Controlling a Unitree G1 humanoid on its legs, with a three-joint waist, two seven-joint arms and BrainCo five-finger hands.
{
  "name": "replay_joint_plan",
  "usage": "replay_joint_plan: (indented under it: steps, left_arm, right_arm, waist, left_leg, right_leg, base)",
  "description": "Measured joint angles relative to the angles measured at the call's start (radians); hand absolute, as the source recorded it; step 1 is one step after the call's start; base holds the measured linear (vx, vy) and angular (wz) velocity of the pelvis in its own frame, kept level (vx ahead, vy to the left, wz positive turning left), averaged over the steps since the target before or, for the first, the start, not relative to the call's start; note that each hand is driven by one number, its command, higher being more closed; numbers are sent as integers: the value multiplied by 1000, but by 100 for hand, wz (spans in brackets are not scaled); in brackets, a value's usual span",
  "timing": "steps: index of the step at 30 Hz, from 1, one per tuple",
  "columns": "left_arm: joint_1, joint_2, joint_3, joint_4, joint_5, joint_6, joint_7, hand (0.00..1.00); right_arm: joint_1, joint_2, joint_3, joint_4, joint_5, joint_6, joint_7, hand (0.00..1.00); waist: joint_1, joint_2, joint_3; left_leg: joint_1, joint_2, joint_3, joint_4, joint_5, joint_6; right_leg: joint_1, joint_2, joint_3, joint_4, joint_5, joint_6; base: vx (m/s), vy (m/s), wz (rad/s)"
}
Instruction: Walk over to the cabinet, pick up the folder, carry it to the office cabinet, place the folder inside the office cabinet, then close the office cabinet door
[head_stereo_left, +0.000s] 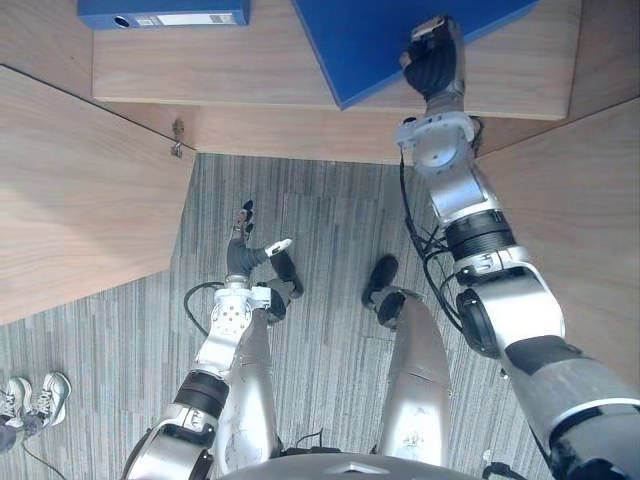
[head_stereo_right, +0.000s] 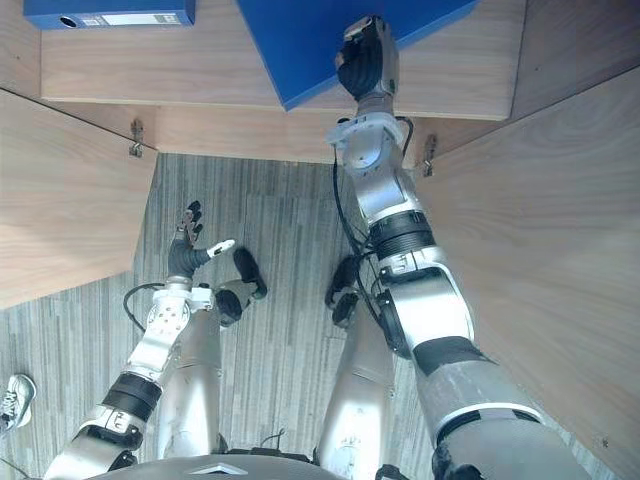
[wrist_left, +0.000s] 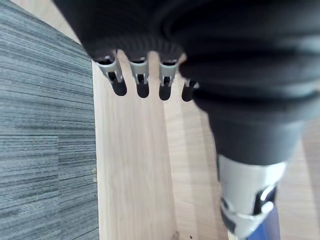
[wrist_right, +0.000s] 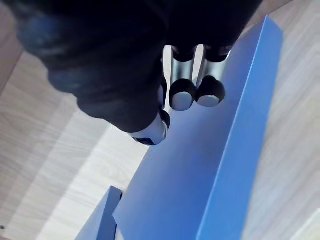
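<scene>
The folder (head_stereo_left: 370, 40) lies skewed on the office cabinet's shelf (head_stereo_left: 250, 75), its near corner at the front edge. Left there, it might slide out or foul the open door (head_stereo_left: 80, 190) when it swings. The right hand (head_stereo_left: 432, 62) is in a fist against it, fingers (wrist_right: 182, 95) curled onto the blue face, the thumb close beside them. The left hand (head_stereo_left: 250, 250) hangs slack over the carpet, holding nothing.

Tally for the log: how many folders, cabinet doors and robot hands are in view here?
Blue folders: 2, the skewed folder and the shelf folder.
Open cabinet doors: 2, the left door and the right door.
Robot hands: 2, the right robot hand and the left robot hand.
Total: 6.
</scene>
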Motion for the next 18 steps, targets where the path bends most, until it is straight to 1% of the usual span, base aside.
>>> replay_joint_plan:
  steps: [3,6,11,15,17,18]
  left_arm:
    - [3,2,-2,-35,-8,0,-1,0]
    - [0,2,-14,-37,-9,-2,-1,0]
    - [-5,1,-16,-37,-9,-2,-1,0]
    - [-30,-6,-16,-32,-9,-2,-1,0]
    - [-39,-7,-14,-33,-9,-2,-1,0]
    - [-40,-7,-9,-33,-9,-2,-1,0]
  right_arm:
    - [-4,-6,-1,13,13,0,1,100]
    - [-4,-6,-4,47,33,0,1,100]
    - [3,-1,-8,51,49,1,1,100]
    - [37,21,-4,88,50,1,2,100]
    - [66,30,1,89,53,1,3,100]
    - [77,41,3,89,53,1,3,100]
  waist:
    - [1,0,0]
    - [-2,0,0]
    - [-1,0,0]
    - [4,0,1]
    - [6,0,1]
    - [5,0,1]
  left_leg:
    - [-13,-3,-1,0,2,-3]
    - [-18,-7,-2,0,3,-2]
    - [-46,-5,-10,14,2,-1]
    - [-77,9,-22,57,-5,5]
    - [-77,11,-25,60,-6,2]
    - [-78,14,-25,64,-11,-5]
  right_leg:
    - [-14,-6,-1,9,-3,-2]
    - [-18,-13,-3,15,-6,-1]
    - [-44,-15,-2,29,-11,-1]
    - [-68,-14,-2,67,-26,-5]
    - [-68,-15,-3,73,-30,-8]
    - [-70,-14,-3,77,-32,-8]
  base:
    - [-6,-31,7]
    - [-3,-21,6]
    - [-4,-6,1]
    - [-18,-35,1]
    - [-41,-36,0]
    - [-48,-34,-2]
